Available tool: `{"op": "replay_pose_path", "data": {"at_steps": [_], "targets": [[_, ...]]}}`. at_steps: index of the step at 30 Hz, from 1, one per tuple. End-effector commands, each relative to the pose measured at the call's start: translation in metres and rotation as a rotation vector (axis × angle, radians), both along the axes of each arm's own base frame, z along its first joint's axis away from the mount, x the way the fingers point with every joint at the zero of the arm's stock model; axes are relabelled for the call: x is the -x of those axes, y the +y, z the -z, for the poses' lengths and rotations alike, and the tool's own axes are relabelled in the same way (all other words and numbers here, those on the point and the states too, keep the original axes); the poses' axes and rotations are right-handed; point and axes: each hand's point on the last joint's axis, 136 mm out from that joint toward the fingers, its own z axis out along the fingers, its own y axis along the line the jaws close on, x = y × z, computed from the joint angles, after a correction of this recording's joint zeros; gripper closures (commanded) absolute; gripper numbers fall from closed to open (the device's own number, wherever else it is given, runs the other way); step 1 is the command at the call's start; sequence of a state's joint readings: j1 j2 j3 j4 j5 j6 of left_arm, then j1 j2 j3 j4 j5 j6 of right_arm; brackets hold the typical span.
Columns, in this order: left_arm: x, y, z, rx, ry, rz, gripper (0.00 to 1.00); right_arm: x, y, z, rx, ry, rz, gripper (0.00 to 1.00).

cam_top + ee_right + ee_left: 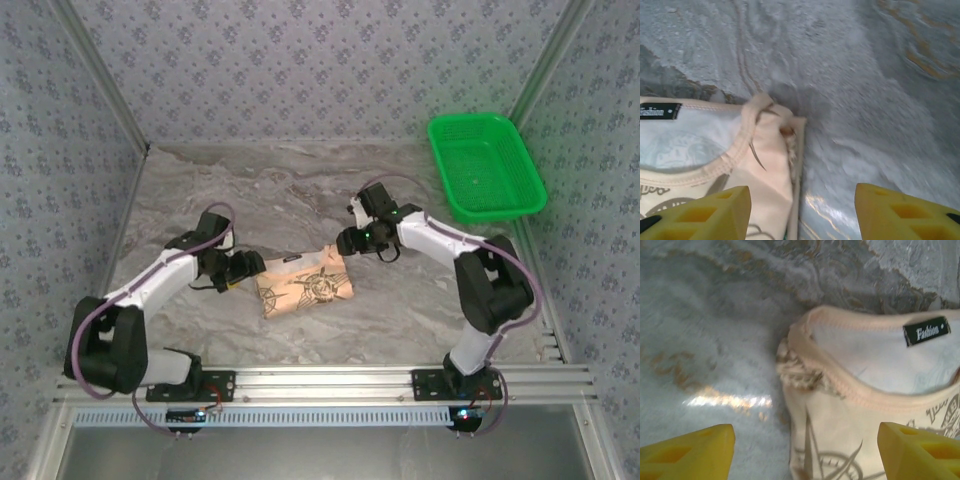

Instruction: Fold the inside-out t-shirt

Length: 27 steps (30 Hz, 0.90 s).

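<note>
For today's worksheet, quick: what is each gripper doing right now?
Left gripper: open, holding nothing, at the edge of the folded peach printed cotton t-shirt.
Right gripper: open, holding nothing.

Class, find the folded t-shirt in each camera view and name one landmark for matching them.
Top external: the t-shirt, a folded bundle near the middle, just left of centre.
Left wrist: right half, collar towards the top.
Right wrist: lower left, collar at the left edge.
Shared landmark: the black neck label, upper right for the left wrist, far left for the right wrist; a small dark tag at the t-shirt's top edge from above.
</note>
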<state>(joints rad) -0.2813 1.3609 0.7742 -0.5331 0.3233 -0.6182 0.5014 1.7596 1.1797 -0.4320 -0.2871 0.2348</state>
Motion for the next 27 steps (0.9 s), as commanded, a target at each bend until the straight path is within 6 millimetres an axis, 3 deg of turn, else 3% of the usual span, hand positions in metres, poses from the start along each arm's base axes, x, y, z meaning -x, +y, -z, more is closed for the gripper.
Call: {"op": "replay_pose_path", "data": {"at_steps": [1, 8, 11, 19, 23, 27], "targets": [[-0.026, -0.017, -0.009, 0.068, -0.079, 0.055, 0.25, -0.001, 0.023, -0.002, -0.111, 0.037, -0.151, 0.42], [-0.04, -0.024, 0.012, 0.062, -0.054, 0.099, 0.28, -0.022, 0.036, 0.025, -0.14, 0.098, -0.187, 0.46], [-0.048, -0.027, 0.02, 0.063, -0.052, 0.107, 0.28, -0.02, 0.038, 0.036, -0.145, 0.125, -0.19, 0.46], [-0.051, -0.062, 0.031, 0.165, -0.015, 0.199, 0.34, -0.006, 0.047, 0.05, -0.227, 0.202, -0.212, 0.48], [-0.054, -0.062, 0.04, 0.111, 0.025, 0.243, 0.56, -0.005, 0.052, 0.052, -0.249, 0.22, -0.213, 0.61], [-0.055, -0.071, 0.034, 0.152, 0.019, 0.279, 0.74, -0.001, 0.056, 0.042, -0.284, 0.224, -0.215, 0.79]]}}
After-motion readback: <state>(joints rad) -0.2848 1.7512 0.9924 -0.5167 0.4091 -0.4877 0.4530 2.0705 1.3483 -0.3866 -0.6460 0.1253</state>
